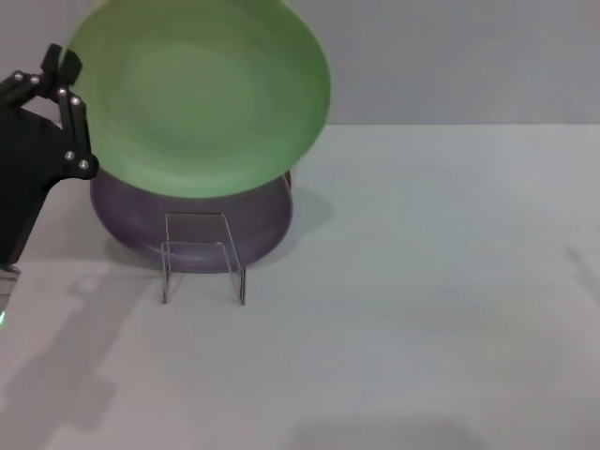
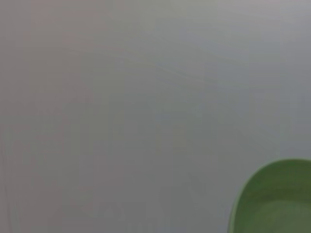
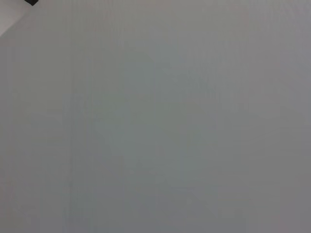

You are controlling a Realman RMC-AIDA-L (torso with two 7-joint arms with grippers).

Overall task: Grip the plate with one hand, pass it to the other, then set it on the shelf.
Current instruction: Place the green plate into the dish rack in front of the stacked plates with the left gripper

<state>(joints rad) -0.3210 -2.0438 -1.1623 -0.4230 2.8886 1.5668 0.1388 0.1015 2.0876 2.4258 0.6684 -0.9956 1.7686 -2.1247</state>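
Plainly we are at the last step: the pale green plate point(image 1: 202, 94) hangs in the air over the far left part of the white tabletop point(image 1: 422, 281), gripped at its left rim by our left gripper point(image 1: 67, 103), whose black fingers point(image 1: 75, 131) are closed on the rim. We judge the handover done and the placing still to come. Below the plate a lilac plate point(image 1: 192, 230) already leans in the wire upright rack point(image 1: 202, 258), which stands toward the table's far left side. The next move, as we read it, calls for lowering the green plate edge-on into a free slot of that narrow rack, in front of or behind the lilac one, without knocking it; the rack is much narrower than either plate, so tipping looks a real risk. The right gripper does not show in the head view. The tabletop is plain, matte and white, and a pale grey wall point(image 1: 469, 56) rises behind its far edge.
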